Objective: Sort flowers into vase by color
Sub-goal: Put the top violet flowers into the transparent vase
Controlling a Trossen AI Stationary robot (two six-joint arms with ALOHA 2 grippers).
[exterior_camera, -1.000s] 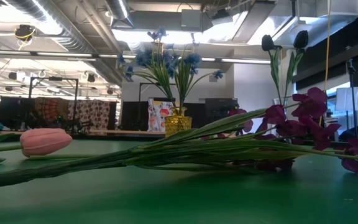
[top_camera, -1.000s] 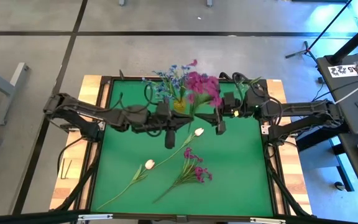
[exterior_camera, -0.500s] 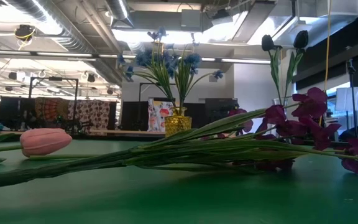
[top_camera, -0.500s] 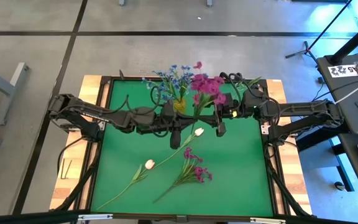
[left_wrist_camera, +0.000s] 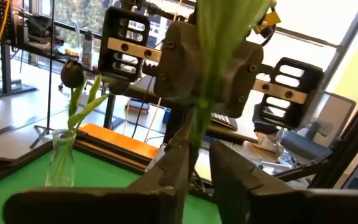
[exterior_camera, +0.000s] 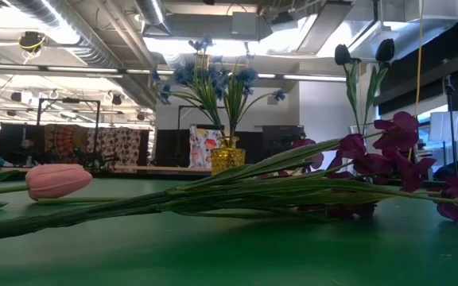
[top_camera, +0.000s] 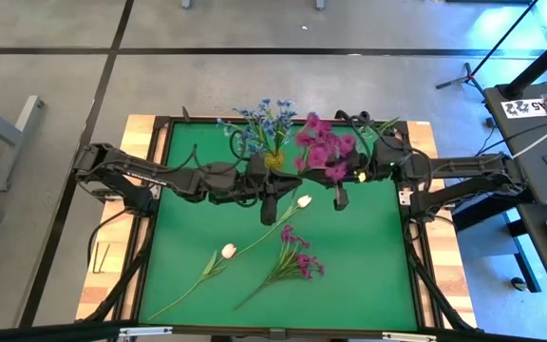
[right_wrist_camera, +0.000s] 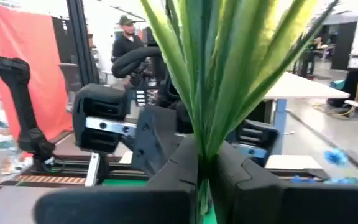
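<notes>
A bunch of magenta flowers [top_camera: 323, 147] stands upright above the table's far middle, between my two grippers, which face each other. My right gripper [right_wrist_camera: 204, 177] is shut on its green stems. My left gripper [left_wrist_camera: 199, 177] stands a little open with the stem in the gap. Blue flowers sit in a yellow vase [top_camera: 273, 159]. On the green mat lie two tulips [top_camera: 304, 200] [top_camera: 228, 251] and another magenta bunch [top_camera: 297, 261], flat on their stems. My right gripper pinches the bunch's green stems [right_wrist_camera: 205, 149] between its two fingers, coming level from the table's right side and lying across them. The leaves fan upward from the fingers, and the bunch stands upright, clear of the table. My left gripper: whether its fingers [left_wrist_camera: 178, 168] touch the stem, I cannot tell.
A clear glass vase [left_wrist_camera: 61, 158] with dark buds and green leaves stands at the far right of the mat [top_camera: 378, 123]. The near right part of the green mat [top_camera: 368, 256] is bare. Wooden table edges [top_camera: 141, 133] frame the mat.
The upright magenta bunch has shifted toward the table's right edge and a little nearer, away from the blue flowers, and now stands over my right gripper. My left gripper has barely moved. The flowers lying on the mat have stayed put.
</notes>
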